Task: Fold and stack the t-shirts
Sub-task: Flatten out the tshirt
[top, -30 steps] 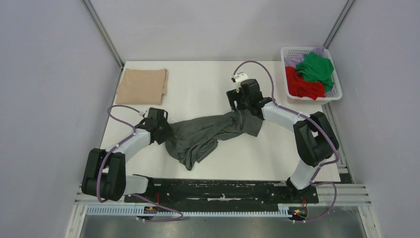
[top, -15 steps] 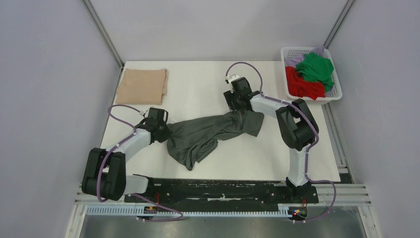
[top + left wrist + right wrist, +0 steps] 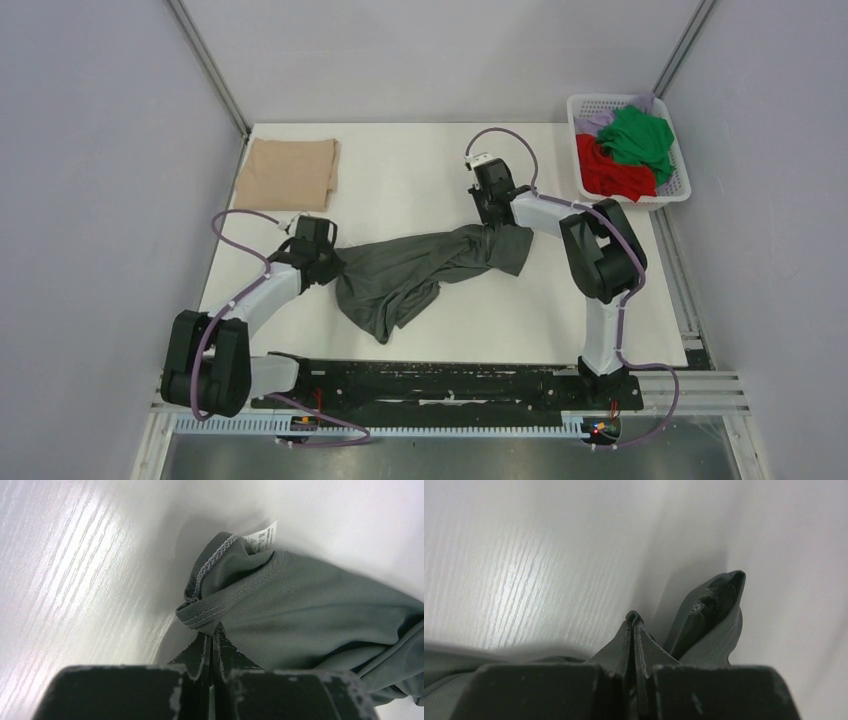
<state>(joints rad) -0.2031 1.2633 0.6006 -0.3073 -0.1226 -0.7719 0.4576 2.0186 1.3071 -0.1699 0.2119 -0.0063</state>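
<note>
One illegible tag on grey t-shirt

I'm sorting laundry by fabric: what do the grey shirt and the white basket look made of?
Grey shirt: probably a matte synthetic knit, going by its fine mesh pinholes and soft folds. Basket: apparently rigid white plastic, with moulded lattice walls.

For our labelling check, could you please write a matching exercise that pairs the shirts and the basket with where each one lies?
Things:
1 dark grey t-shirt
2 beige t-shirt
3 green t-shirt
4 white lattice basket

Places:
A folded flat, far left
B in the basket, beside the red t-shirt
C crumpled, stretched across the middle
D far right, holding shirts

Pairs: 1-C, 2-A, 3-B, 4-D
</note>
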